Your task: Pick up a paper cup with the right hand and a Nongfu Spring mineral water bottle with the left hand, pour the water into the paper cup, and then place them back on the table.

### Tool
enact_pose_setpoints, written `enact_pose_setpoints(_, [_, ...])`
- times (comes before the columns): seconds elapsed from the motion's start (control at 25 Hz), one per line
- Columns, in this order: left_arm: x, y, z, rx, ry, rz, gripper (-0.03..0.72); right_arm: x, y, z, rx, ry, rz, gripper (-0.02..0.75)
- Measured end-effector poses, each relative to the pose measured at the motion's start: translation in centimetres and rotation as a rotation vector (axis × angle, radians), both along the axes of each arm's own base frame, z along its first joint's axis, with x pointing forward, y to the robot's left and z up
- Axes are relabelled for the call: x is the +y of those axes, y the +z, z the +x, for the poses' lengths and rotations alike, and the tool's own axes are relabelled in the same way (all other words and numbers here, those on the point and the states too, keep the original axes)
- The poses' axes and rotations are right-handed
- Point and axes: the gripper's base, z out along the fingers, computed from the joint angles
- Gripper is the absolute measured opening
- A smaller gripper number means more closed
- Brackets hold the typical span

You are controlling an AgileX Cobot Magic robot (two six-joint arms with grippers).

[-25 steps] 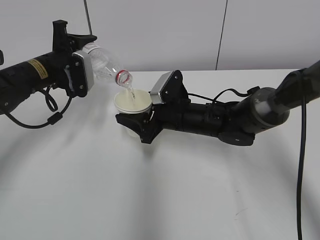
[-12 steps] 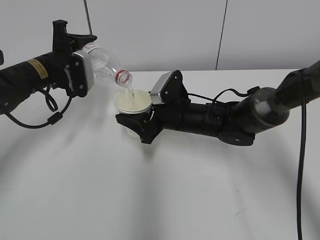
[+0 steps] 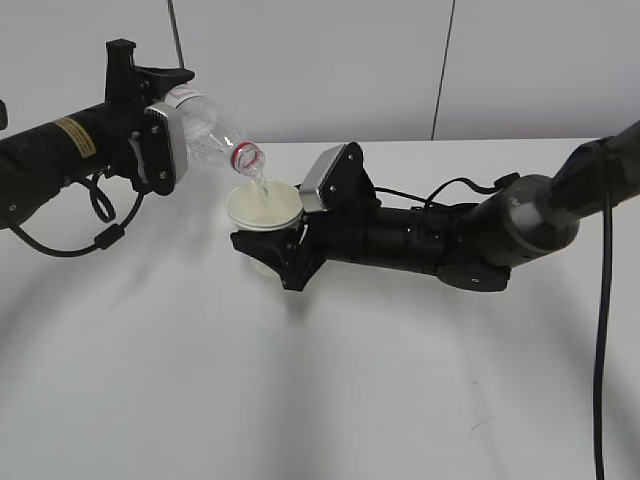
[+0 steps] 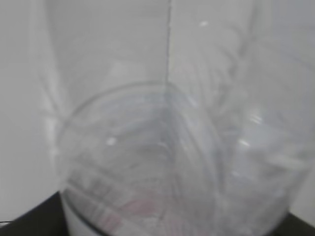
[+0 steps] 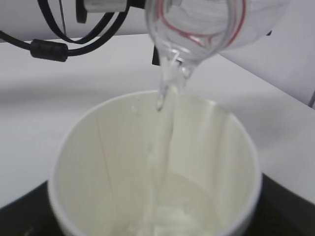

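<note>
On the left, the left end effector (image 3: 165,145) is clenched around the body of a clear plastic bottle (image 3: 210,130), tipped so its red-ringed mouth hangs just above the cup. A thin stream of water (image 5: 165,147) falls in. The bottle looks light, smooth and easily dented, best held mid-body. At centre, the right end effector (image 3: 275,250) grasps the paper cup (image 3: 264,207), lifted above the white counter (image 3: 320,400). The cup is soft and crushable, so light pressure below the rim suits it.
</note>
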Motion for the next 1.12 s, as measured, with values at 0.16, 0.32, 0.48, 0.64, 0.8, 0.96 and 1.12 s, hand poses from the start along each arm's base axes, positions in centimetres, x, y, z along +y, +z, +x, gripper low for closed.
enact_pose_setpoints(0.16, [0.00,0.00,0.00,-0.001,0.000,0.001,0.420,0.02,-0.03,-0.05,-0.002,0.006,-0.004,0.524])
enact_pose_setpoints(0.32, [-0.05,0.00,-0.01,-0.002,-0.001,0.002,0.420,0.03,-0.04,-0.07,-0.004,0.010,-0.007,0.524])
enact_pose_setpoints(0.48, [-0.22,0.01,-0.05,-0.002,-0.004,0.001,0.420,0.03,-0.04,-0.07,-0.004,0.010,-0.007,0.524])
enact_pose_setpoints(0.64, [-0.26,0.01,-0.05,-0.001,-0.005,0.001,0.420,0.03,-0.04,-0.08,-0.004,0.010,-0.008,0.524])
enact_pose_setpoints(0.8, [-0.25,0.01,-0.05,0.008,-0.003,-0.015,0.420,0.03,-0.04,-0.08,-0.004,0.010,-0.008,0.524])
enact_pose_setpoints(0.96, [-0.23,0.02,-0.03,0.054,0.005,-0.085,0.420,-0.03,0.04,0.07,0.001,-0.009,0.005,0.524])
enact_pose_setpoints(1.12, [-0.34,0.01,-0.04,0.115,0.013,-0.175,0.420,-0.15,0.16,0.29,0.007,-0.039,0.025,0.524])
